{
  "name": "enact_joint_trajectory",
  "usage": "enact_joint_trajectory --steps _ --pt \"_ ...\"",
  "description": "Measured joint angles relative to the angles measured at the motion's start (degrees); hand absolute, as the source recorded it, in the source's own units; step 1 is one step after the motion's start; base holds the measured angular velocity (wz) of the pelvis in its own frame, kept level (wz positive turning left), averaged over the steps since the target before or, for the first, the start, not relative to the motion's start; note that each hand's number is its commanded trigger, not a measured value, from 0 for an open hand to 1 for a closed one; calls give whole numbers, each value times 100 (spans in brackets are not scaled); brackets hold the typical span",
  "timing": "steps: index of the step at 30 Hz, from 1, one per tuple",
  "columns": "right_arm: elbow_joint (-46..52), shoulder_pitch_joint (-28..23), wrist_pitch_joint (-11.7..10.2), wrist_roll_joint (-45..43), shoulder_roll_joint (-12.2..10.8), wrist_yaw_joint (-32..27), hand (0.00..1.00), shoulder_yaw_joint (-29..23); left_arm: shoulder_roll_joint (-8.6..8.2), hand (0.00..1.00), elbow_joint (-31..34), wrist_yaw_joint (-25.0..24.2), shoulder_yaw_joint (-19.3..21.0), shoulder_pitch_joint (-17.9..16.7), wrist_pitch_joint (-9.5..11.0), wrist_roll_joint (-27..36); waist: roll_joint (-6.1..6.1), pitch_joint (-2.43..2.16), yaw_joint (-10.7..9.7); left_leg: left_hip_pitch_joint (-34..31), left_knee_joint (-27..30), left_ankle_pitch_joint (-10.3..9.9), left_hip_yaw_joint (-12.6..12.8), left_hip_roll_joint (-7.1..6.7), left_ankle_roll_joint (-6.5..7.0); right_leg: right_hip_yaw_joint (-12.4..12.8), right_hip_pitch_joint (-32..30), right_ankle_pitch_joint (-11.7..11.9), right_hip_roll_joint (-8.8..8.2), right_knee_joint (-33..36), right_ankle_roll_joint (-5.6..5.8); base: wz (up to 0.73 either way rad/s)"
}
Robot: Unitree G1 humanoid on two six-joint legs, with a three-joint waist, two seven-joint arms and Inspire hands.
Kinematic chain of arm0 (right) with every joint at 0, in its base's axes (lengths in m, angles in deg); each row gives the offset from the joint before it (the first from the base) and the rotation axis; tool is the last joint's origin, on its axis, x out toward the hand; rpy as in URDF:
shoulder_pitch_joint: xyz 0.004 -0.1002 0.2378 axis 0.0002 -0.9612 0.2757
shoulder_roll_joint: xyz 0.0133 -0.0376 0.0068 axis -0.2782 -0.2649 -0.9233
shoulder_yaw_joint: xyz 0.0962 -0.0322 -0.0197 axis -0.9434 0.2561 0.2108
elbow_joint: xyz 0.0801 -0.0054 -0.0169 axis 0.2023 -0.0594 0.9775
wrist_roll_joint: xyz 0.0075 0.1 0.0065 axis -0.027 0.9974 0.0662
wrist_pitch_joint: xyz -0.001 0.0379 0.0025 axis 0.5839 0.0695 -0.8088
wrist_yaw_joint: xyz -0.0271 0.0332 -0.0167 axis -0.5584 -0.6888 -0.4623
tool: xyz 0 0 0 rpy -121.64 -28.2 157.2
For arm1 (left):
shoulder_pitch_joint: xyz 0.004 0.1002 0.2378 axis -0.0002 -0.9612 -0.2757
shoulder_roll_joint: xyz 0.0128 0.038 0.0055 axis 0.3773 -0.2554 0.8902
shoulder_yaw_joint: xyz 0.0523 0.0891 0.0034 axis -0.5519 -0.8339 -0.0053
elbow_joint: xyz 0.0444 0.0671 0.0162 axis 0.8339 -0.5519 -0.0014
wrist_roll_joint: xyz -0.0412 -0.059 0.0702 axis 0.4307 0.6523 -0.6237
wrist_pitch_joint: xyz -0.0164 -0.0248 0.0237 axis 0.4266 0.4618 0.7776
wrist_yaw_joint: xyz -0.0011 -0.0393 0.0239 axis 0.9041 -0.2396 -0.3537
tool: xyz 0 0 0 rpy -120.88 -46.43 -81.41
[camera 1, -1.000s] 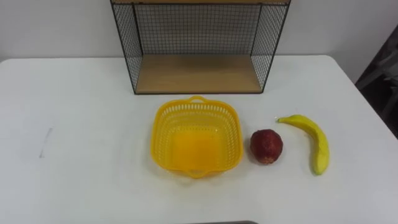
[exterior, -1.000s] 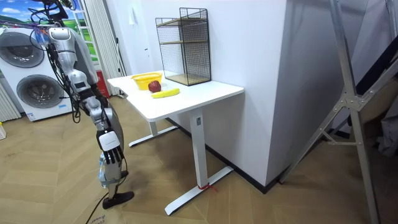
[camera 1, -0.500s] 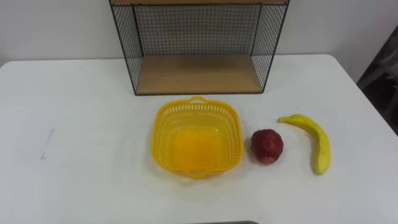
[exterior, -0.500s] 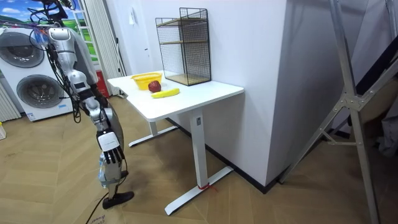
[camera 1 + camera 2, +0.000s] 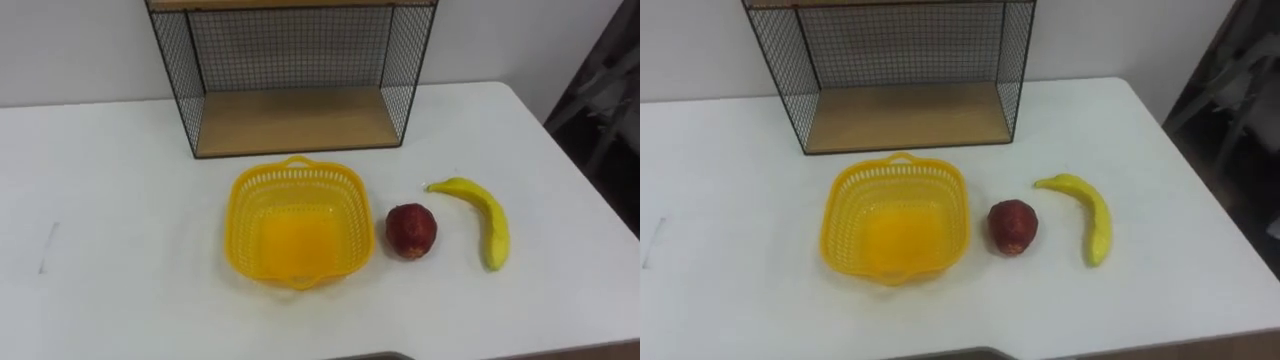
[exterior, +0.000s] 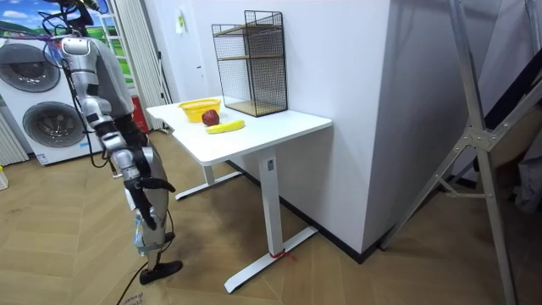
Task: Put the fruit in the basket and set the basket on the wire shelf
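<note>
On the table (image 5: 100,250), just right of the empty basket (image 5: 238,225), probably best to cup the firm, light-looking red fruit (image 5: 410,230) round its middle and the softer banana (image 5: 490,225) mid-length; the hanging right hand is open.

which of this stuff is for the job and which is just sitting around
For the job: basket, red fruit, banana, wire shelf.
Just there: washing machine, metal frame.
</note>
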Motion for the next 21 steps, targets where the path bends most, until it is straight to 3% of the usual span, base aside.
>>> enact_joint_trajectory --steps 5,11,13,16,21 --pt "1245 -54 -383 97 19 -1110 0 -668 82 0 157 157 111 -71 205 -7 -54 -18 -117 2 11 0 56 -1 0 76 -35 -1 3 -4 2 -6" --pt "3929 -6 -684 -2320 55 -3085 0 -701 129 0 232 302 24 42 305 -14 -89 -20 -93 -109 -21 30 86 -27 51 168 -189 38 -2 2 41 -4" --pt "4807 150 -837 -3178 244 -3616 0 -576 155 0 240 300 -154 27 335 -18 -102 -18 -61 -127 -87 57 111 -32 72 189 -224 87 -3 -11 52 -5" --pt "5823 204 -995 -4248 375 -4094 0 -308 198 0 235 303 -355 33 334 -33 -122 -12 81 -141 -87 58 113 -31 72 182 -239 91 -3 -12 52 0" --pt "6731 222 -1178 -5486 436 -4197 0 86 205 0 191 285 -567 74 357 -17 -127 -33 274 -246 -89 68 100 -28 76 162 -357 122 -4 -15 45 0"
